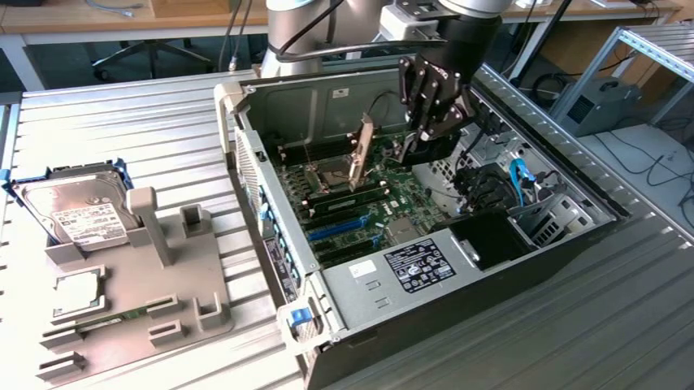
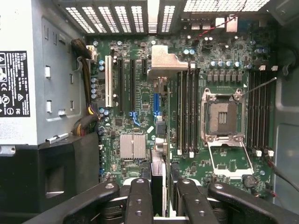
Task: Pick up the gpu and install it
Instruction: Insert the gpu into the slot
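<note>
Green motherboard (image 2: 229,165), memory slots (image 2: 188,112) beside gpu (image 2: 160,123)

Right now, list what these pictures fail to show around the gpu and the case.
- The gpu faces: wrist view sees it edge-on; exterior view, the jaws cover much of the board.
- Whether it touches the motherboard: wrist view, the card's own edge hides that.
- The power supply label: wrist view, cut off by the frame edge.
- The hard drive label text: exterior view, too small.

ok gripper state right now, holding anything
gripper: closed, holding the gpu by its edge
</note>
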Robot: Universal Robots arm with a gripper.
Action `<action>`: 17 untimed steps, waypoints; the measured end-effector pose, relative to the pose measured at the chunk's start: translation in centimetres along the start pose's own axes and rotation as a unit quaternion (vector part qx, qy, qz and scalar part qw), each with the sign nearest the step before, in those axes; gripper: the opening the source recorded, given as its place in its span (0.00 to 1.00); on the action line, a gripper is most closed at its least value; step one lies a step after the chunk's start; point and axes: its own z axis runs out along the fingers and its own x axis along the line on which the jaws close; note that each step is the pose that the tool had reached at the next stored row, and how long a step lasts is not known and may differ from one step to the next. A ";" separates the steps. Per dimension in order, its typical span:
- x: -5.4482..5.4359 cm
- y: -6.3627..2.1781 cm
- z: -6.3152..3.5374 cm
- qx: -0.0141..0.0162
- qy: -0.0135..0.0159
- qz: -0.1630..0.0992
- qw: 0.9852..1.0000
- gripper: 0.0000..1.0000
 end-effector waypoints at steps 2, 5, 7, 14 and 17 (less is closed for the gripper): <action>0.0 -0.01 0.01 0.000 0.000 -0.004 1.000 0.26; 0.0 -0.01 0.04 0.000 0.000 -0.011 1.000 0.26; 0.0 -0.02 0.07 0.000 0.000 -0.017 1.000 0.26; 0.0 -0.06 0.11 0.001 0.001 -0.039 0.999 0.26; 0.0 -0.06 0.11 0.001 0.001 -0.039 0.999 0.26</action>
